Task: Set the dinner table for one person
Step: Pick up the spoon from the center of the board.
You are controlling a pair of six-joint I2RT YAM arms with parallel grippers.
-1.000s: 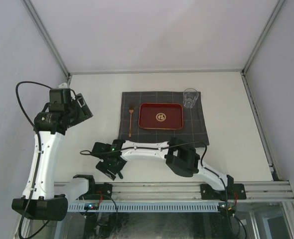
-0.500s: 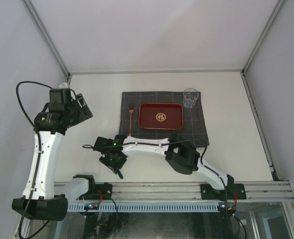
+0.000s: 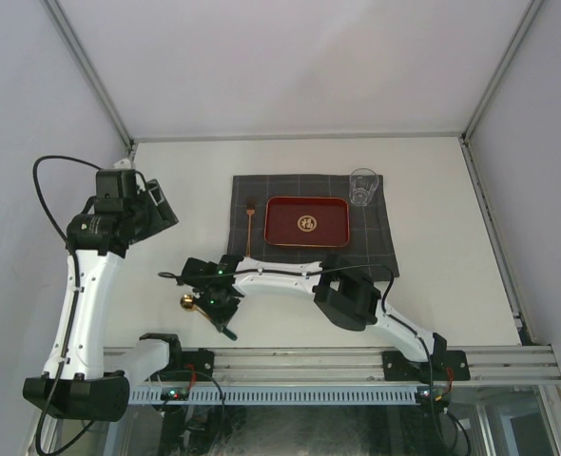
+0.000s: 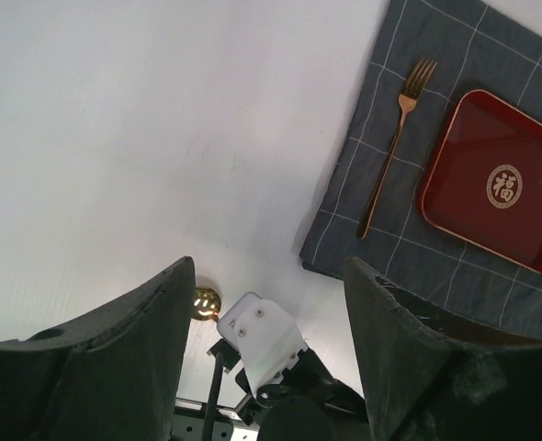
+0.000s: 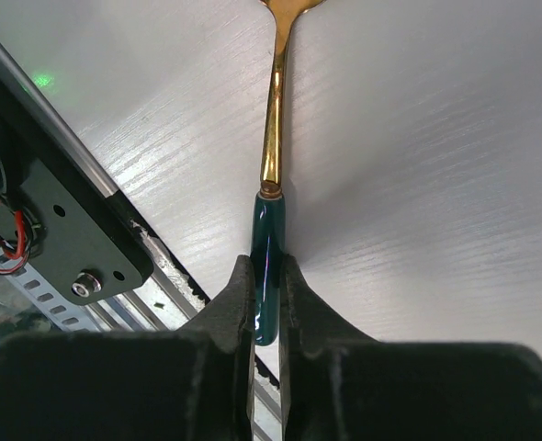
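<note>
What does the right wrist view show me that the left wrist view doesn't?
Right wrist only: the right claw shut on the spoon by its green handle, beside the rail. Left wrist only: the fork, red tray and checked cloth. Both: the table and the spoon, though the left wrist view shows only its gold bowl.

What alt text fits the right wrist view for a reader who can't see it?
The right gripper is shut on the dark green handle of a gold spoon, whose stem runs toward the top edge over the off-white dinner table. An aluminium rail and a black bracket cross the lower left.
</note>
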